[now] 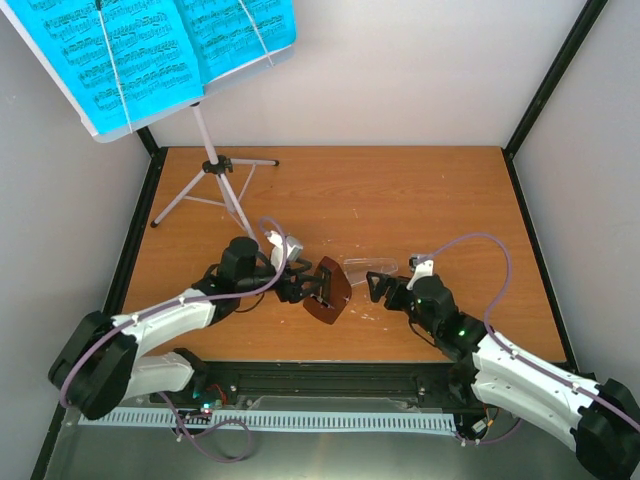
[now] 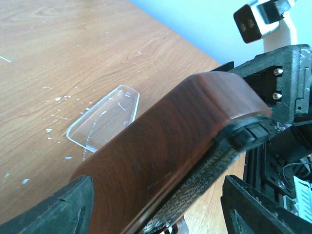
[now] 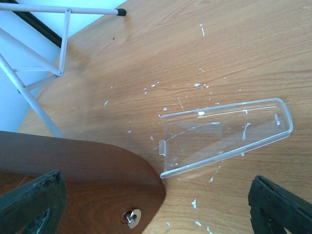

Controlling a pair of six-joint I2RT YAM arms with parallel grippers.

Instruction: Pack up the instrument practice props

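The brown metronome (image 1: 328, 295) is held tilted above the table, front cover off. My left gripper (image 1: 308, 283) holds it. In the left wrist view the wooden body (image 2: 170, 141) fills the gap: the left finger (image 2: 63, 209) is against the wood, and table shows between the body and the right finger (image 2: 263, 209). The clear cover (image 1: 370, 267) lies flat just right of the metronome. My right gripper (image 1: 378, 287) hovers open above the cover (image 3: 229, 131), holding nothing. Cyan sheet-music pages (image 1: 150, 50) sit on the silvery stand (image 1: 215, 180) at the back left.
The stand's tripod legs (image 3: 39, 73) spread over the back-left part of the wooden table (image 1: 430, 200). White flecks dot the wood around the cover. Black frame posts and pale walls close in the table's sides and back.
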